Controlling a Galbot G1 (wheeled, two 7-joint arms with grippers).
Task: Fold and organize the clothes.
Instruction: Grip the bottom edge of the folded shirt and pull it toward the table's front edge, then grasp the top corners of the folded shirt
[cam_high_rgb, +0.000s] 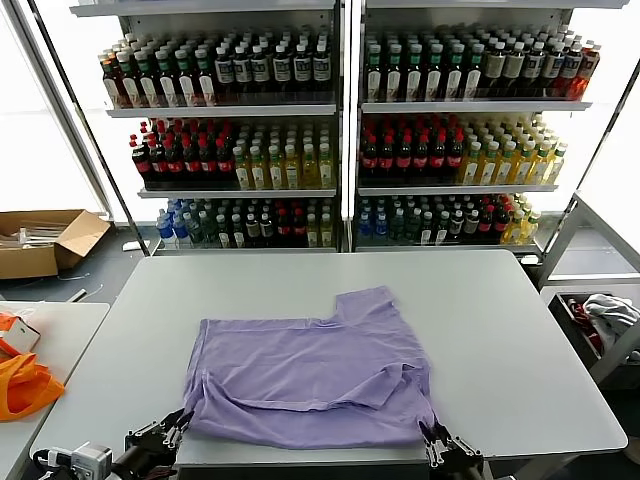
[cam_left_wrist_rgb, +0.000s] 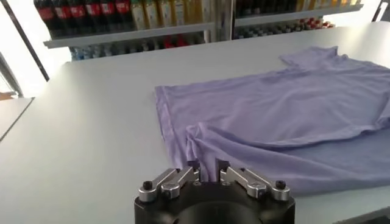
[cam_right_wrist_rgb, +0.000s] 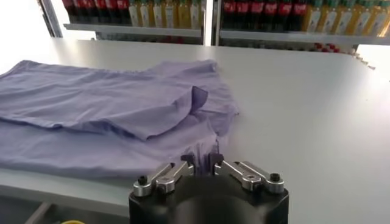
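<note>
The lavender T-shirt lies on the grey table, partly doubled over, with one sleeve pointing to the far side. Both grippers sit at the table's near edge. My left gripper is at the shirt's near left corner; in the left wrist view a bunch of shirt cloth runs up between its narrowly set fingertips. My right gripper is at the near right corner. In the right wrist view a peak of the shirt is between the right gripper's parted fingertips.
An orange bag lies on a side table to the left. A cardboard box stands on the floor beyond it. Shelves of bottles fill the back. A bin of cloth stands at the right.
</note>
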